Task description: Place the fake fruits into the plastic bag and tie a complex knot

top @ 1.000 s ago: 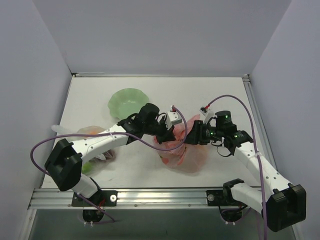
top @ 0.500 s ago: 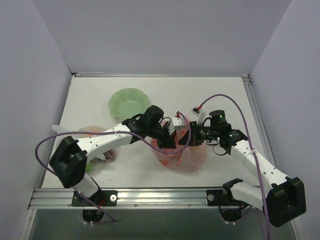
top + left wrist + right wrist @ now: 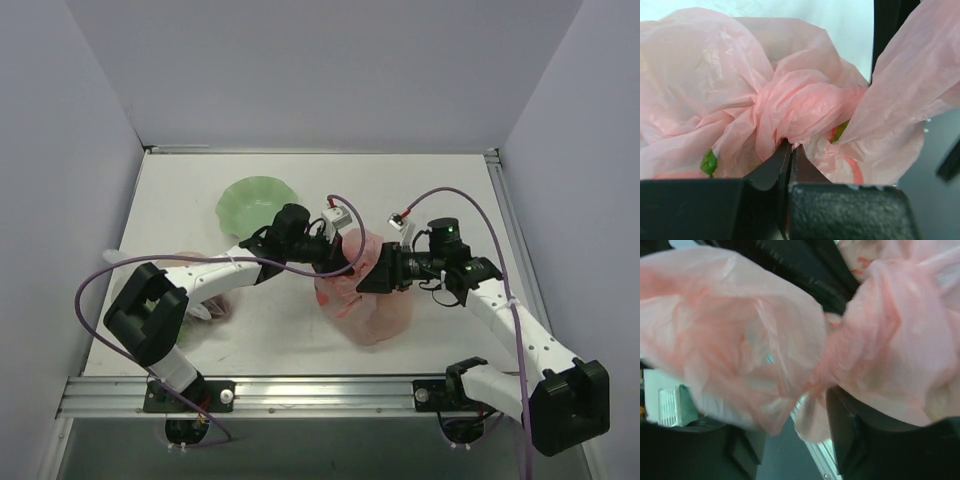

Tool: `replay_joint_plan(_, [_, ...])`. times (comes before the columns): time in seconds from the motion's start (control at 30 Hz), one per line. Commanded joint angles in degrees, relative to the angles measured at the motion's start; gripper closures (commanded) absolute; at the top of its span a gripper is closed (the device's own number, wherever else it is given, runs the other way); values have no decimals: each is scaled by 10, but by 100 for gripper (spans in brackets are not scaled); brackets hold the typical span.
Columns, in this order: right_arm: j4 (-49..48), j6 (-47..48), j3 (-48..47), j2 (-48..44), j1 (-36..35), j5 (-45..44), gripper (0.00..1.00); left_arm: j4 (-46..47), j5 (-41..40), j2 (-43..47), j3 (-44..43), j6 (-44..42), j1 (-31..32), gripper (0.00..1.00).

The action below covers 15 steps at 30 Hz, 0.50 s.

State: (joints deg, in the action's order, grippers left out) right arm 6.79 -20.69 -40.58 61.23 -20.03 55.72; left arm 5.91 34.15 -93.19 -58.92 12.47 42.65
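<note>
The pink plastic bag (image 3: 366, 300) lies bunched at the table's middle, its top twisted into a knot (image 3: 800, 107). Green patches of fake fruit (image 3: 709, 162) show through the film; the other fruits are hidden. My left gripper (image 3: 352, 262) reaches in from the left and is shut on a fold of the bag just under the knot (image 3: 791, 146). My right gripper (image 3: 378, 273) presses in from the right. Its fingers (image 3: 850, 440) stand apart, with blurred pink film (image 3: 740, 335) draped over and between them (image 3: 795, 415).
A pale green bowl (image 3: 257, 202) stands at the back left. A clear bag of fruits (image 3: 190, 290) lies at the left, partly under my left arm. Purple cables loop over both arms. The metal rail (image 3: 320, 392) runs along the near edge.
Both grippers have shifted at the bag's top: my left wrist has turned and drawn back slightly to the left, and my right gripper has pushed left into the bag. The bag's top is more bunched.
</note>
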Motion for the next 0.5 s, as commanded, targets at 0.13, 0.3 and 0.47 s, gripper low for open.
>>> replay_joint_plan(0.13, [144,84,-97,-102,172,99,37,84,43,20,20,49,1,100])
replay_joint_plan(0.3, [151,139,-86,-86,192,15,81,71,26,11,12,44,1,100])
replay_joint_plan(0.47, [91,152,-79,8,127,-94,95,55,32,10,13,35,1,100])
